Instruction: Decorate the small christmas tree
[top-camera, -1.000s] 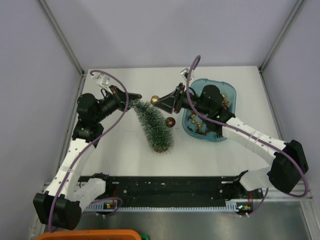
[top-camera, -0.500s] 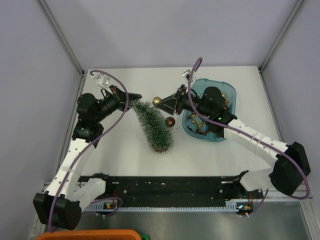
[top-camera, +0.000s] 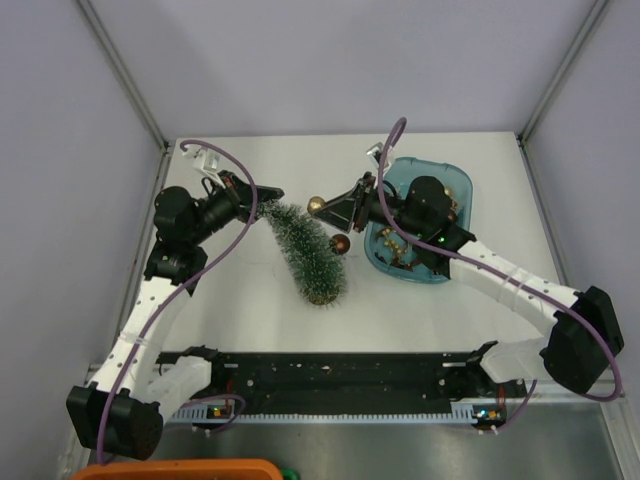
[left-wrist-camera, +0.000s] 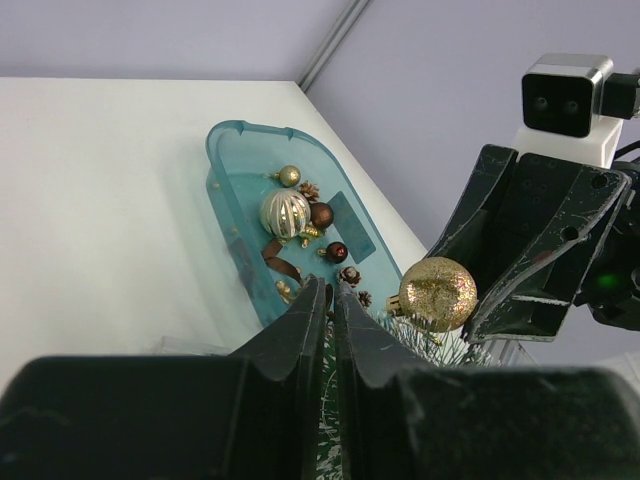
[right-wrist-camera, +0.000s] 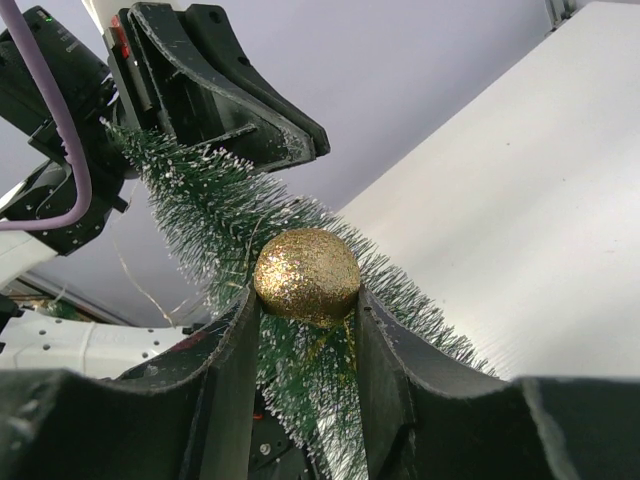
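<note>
Brightness: bright, even, diffuse light from overhead in every view.
Shadows: soft and faint beside the small christmas tree (top-camera: 308, 245) on the tabletop (top-camera: 240, 305).
Glare: tabletop washes near white in the wrist views; glints on the gold glitter ball (right-wrist-camera: 307, 276).
Focus: overhead view sharp; left gripper (left-wrist-camera: 330, 288) and right gripper (right-wrist-camera: 307, 302) soft at the bottom edges.
Distortion: mild wide-angle stretch in the wrist views.

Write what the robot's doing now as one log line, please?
left gripper: shut on small christmas tree tip | right gripper: shut on gold ball, beside tree

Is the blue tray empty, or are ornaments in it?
Not empty: the blue tray holds a striped silver ball, a small gold ball, brown balls and pinecones.
</note>
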